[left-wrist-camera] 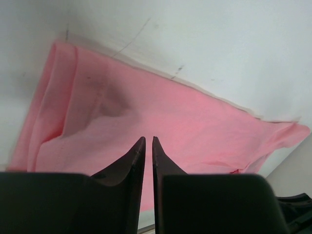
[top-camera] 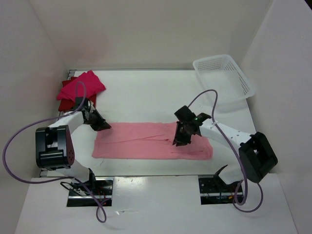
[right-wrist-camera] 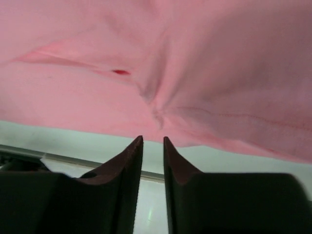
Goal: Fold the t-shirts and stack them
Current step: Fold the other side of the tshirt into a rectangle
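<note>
Left tool [top-camera: 99,124] has its two dark fingers drawn almost together, only a thin slit between them and nothing caught in it. It sits at the far left corner of the pale pink t-shirt [top-camera: 146,141], low over the table [top-camera: 146,92]. Right tool [top-camera: 178,139] stands a little apart at the tips, no cloth between them, and points down over the right part of the same shirt; whether it touches the fabric I cannot tell.

That pale pink shirt lies across the middle of the frame as a long, flat band running left to right, folded lengthwise, its near edge fairly straight and its right end slightly wider and rumpled. From the left wrist view its end shows a doubled-over hem along the left of the frame and a soft shadowed dimple in the cloth. From the right wrist view the fabric fills the upper frame, puckered into a few creases that meet just beyond the fingertips, with a tiny dark red fleck on it.

In the upper left of the frame the bright magenta t-shirt [top-camera: 86,84] lies bunched on top of the dark red t-shirt [top-camera: 63,104], well apart from the pale one. Upper right, a white lattice basket [top-camera: 225,78] sits at the table's corner.
</note>
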{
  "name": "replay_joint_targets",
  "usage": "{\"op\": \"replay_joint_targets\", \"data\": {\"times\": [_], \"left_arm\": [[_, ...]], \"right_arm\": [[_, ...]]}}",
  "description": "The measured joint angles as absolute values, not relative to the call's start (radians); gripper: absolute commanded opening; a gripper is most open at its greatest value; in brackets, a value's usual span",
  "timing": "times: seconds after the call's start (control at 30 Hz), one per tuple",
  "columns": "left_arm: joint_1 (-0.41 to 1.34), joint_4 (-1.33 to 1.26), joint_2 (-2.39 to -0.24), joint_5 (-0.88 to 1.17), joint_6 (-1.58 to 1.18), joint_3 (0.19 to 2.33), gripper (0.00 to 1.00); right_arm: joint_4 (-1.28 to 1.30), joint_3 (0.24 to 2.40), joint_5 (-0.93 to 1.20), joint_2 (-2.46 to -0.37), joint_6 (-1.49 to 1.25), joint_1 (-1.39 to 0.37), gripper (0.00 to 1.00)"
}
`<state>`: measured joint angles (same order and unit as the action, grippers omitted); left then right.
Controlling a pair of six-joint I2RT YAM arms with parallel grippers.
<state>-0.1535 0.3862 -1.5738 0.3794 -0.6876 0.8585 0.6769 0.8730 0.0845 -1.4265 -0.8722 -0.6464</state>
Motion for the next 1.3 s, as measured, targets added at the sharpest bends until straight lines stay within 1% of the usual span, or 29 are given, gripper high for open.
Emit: {"op": "replay_joint_targets", "data": {"times": [0.03, 0.07, 0.1, 0.13, 0.27, 0.3, 0.33, 0.4, 0.53, 0.8, 1.03, 1.07, 1.17, 1.27, 1.3], "left_arm": [[-0.147, 0.390, -1.561, 0.376, -0.688, 0.868, 0.16], [-0.140, 0.392, -1.546, 0.369, -0.688, 0.878, 0.16], [-0.128, 0.392, -1.531, 0.362, -0.689, 0.887, 0.18], [-0.109, 0.391, -1.520, 0.354, -0.691, 0.895, 0.18], [-0.004, 0.373, -1.530, 0.342, -0.716, 0.918, 0.18], [0.017, 0.370, -1.547, 0.344, -0.719, 0.923, 0.18], [0.031, 0.366, -1.570, 0.343, -0.721, 0.928, 0.18], [0.038, 0.360, -1.621, 0.345, -0.732, 0.937, 0.18], [-0.004, 0.350, -1.702, 0.350, -0.739, 0.938, 0.18], [-0.147, 0.311, -1.724, 0.410, -0.744, 0.896, 0.18], [-0.233, 0.282, -1.732, 0.511, -0.764, 0.855, 0.18], [-0.238, 0.282, -1.732, 0.516, -0.764, 0.852, 0.18], [-0.257, 0.292, -1.722, 0.519, -0.762, 0.848, 0.18], [-0.279, 0.302, -1.691, 0.504, -0.760, 0.846, 0.18], [-0.287, 0.307, -1.674, 0.501, -0.759, 0.844, 0.20]], "right_arm": [[0.677, 0.883, 0.095, -1.411, -0.861, -0.620, 0.19], [0.673, 0.892, 0.101, -1.398, -0.849, -0.583, 0.08], [0.670, 0.900, 0.102, -1.386, -0.836, -0.535, 0.05], [0.662, 0.905, 0.097, -1.378, -0.828, -0.483, 0.01], [0.612, 0.918, 0.059, -1.394, -0.792, -0.283, 0.00], [0.603, 0.926, 0.046, -1.409, -0.786, -0.248, 0.10], [0.595, 0.938, 0.027, -1.432, -0.780, -0.218, 0.16], [0.570, 0.964, -0.001, -1.482, -0.764, -0.175, 0.22], [0.517, 0.976, -0.046, -1.547, -0.739, -0.119, 0.24], [0.482, 0.976, -0.147, -1.619, -0.731, -0.103, 0.24], [0.467, 0.974, -0.197, -1.636, -0.735, -0.103, 0.32], [0.467, 0.973, -0.201, -1.640, -0.737, -0.103, 0.33], [0.466, 0.972, -0.207, -1.644, -0.739, -0.107, 0.33], [0.466, 0.971, -0.210, -1.639, -0.742, -0.118, 0.39], [0.466, 0.970, -0.208, -1.632, -0.743, -0.126, 0.39]]}}
